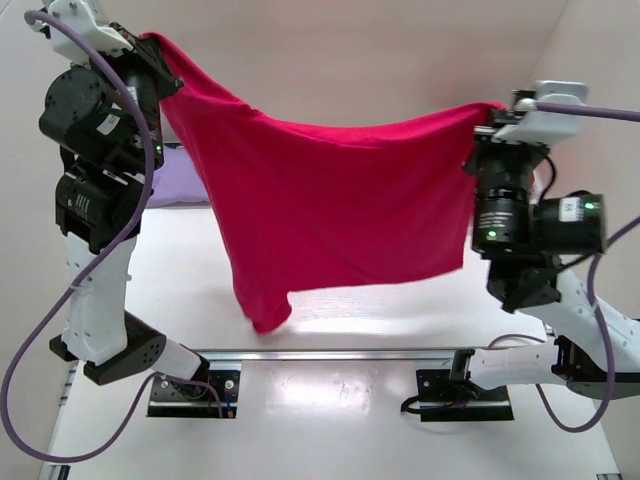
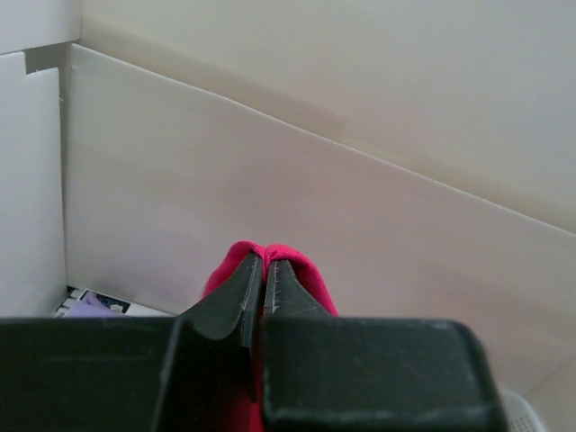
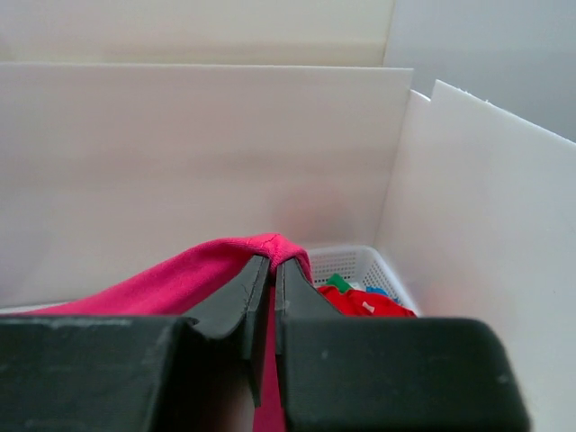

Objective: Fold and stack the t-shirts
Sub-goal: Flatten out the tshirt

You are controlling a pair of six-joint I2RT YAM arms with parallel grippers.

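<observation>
left claw (image 1: 152, 47): pinched shut on the top left corner of the pink shirt (image 1: 330, 195) | pink shirt: up in the air over the table (image 1: 330, 440), long way runs left to right, left end higher, rest hangs down, lowest tip near the left | right claw (image 1: 490, 115): pinched shut on the top right corner

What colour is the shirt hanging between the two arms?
The shirt is plain magenta-pink, no print visible; best seen in the top external view.
</observation>
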